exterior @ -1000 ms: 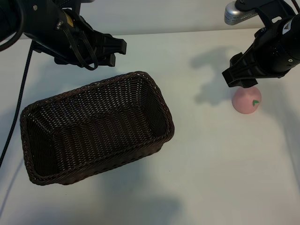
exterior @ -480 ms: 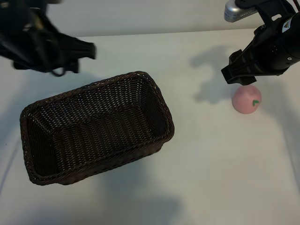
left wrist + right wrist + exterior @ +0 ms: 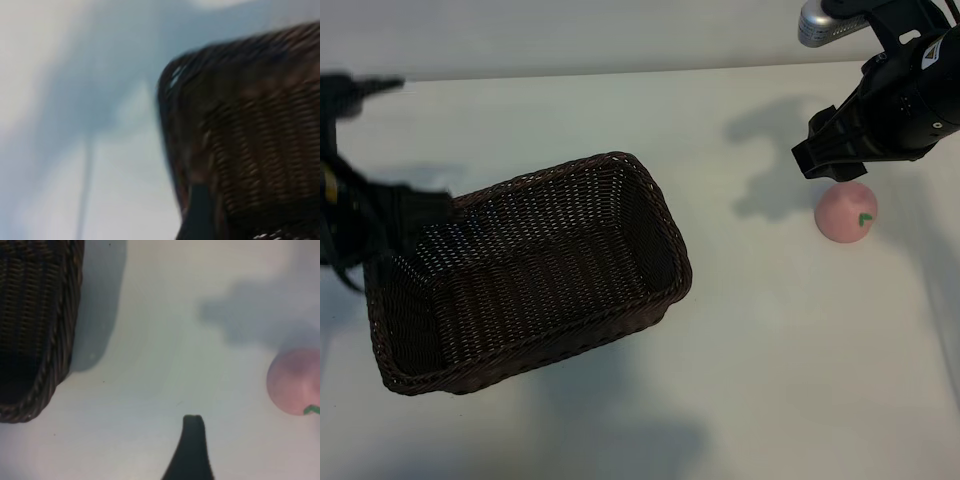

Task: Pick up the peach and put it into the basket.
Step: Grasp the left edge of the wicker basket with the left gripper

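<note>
While the left gripper (image 3: 420, 210) hangs blurred over the basket's (image 3: 660, 235) end nearest the table's left edge, its jaws standing apart and holding nothing, the basket itself lies on the left half of the white table (image 3: 770, 360), set at a slant to the edges, and its woven inside shows only wicker. In the left wrist view a rounded corner of the braided rim (image 3: 172, 80) fills the frame beside bare table. Right of the basket a broad strip of bare surface separates it from the peach (image 3: 846, 213), which sits on the table near the right edge, well apart from the basket, green leaf mark facing the near side. The right gripper (image 3: 830, 165) hovers well above the peach, fingers spread wide with nothing between them, one dark fingertip (image 3: 192, 432) showing in its wrist view.
</note>
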You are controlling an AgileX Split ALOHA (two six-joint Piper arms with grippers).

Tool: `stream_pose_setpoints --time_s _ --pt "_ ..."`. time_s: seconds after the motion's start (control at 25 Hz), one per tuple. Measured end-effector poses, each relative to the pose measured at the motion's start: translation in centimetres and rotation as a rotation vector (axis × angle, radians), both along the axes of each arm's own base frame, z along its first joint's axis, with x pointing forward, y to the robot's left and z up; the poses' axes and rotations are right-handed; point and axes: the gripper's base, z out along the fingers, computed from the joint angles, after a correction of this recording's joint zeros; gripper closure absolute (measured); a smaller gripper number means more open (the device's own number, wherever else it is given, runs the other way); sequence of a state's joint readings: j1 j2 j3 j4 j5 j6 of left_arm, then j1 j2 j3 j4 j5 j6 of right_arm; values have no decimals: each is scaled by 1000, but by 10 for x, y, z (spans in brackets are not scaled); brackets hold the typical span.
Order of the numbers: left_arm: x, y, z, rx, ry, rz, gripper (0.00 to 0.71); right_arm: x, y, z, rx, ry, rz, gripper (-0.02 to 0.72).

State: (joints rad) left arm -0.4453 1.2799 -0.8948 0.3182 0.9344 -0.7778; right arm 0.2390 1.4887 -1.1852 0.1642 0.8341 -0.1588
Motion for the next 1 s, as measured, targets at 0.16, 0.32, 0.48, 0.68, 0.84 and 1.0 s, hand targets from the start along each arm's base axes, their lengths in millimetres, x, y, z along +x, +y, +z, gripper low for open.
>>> stream_pose_setpoints --time_s 0.16,0.32,0.48,0.68,0.84,1.0 --pt "-9 4 -25 -11 19 64 124 0 0 0 -1 1 2 110" --pt "-12 4 -38 -52 -1 101 124 0 0 0 -3 3 4 110" --pt "-15 6 -40 -39 19 117 124 0 0 0 -4 2 7 110" --pt "-18 8 -41 -13 47 131 124 0 0 0 -4 2 7 110" --pt "-24 12 -49 14 68 135 124 0 0 0 -4 3 7 110" --pt "-33 17 -66 24 91 154 124 0 0 0 -4 3 7 110"
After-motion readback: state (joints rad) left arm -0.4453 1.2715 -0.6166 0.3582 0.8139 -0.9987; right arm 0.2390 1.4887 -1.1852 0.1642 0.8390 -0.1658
